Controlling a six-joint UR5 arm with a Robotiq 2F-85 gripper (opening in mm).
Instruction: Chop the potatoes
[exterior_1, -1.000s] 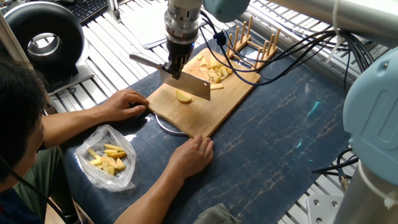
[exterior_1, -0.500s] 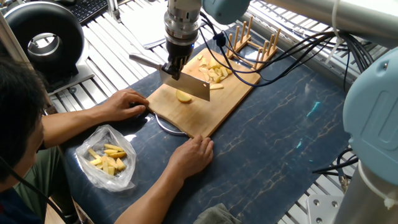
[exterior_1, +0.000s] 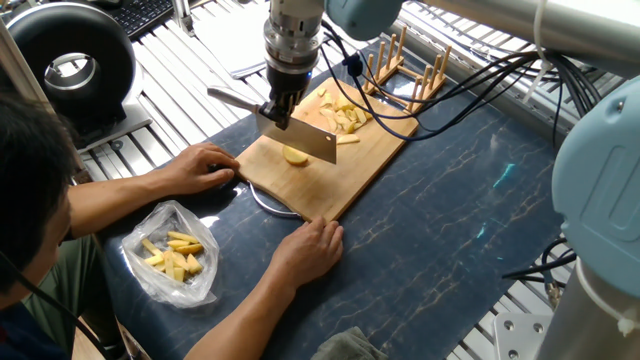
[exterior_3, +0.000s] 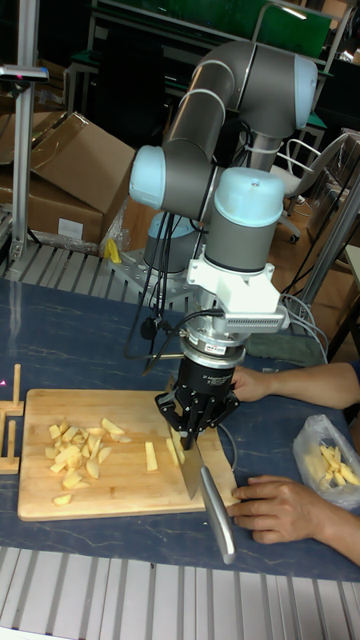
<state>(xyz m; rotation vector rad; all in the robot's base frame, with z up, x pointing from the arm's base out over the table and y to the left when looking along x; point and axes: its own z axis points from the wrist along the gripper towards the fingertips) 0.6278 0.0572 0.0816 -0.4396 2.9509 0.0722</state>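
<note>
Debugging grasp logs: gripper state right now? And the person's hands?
Gripper: closed on the cleaver.
Person's hands: empty, bracing the cutting board.

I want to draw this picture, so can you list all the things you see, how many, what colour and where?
cutting board: one, light wood, on the dark table
whole potato piece: one, pale yellow, under the knife
cut potato pieces: a pile, pale yellow, far end of board
knife: one, silver blade, over the board
plastic bag: one, clear, yellow pieces inside, near the person
wooden rack: one, light wood, beyond the board
person's hands: two, holding the board's near edge
gripper: one, black, holding the knife
</note>
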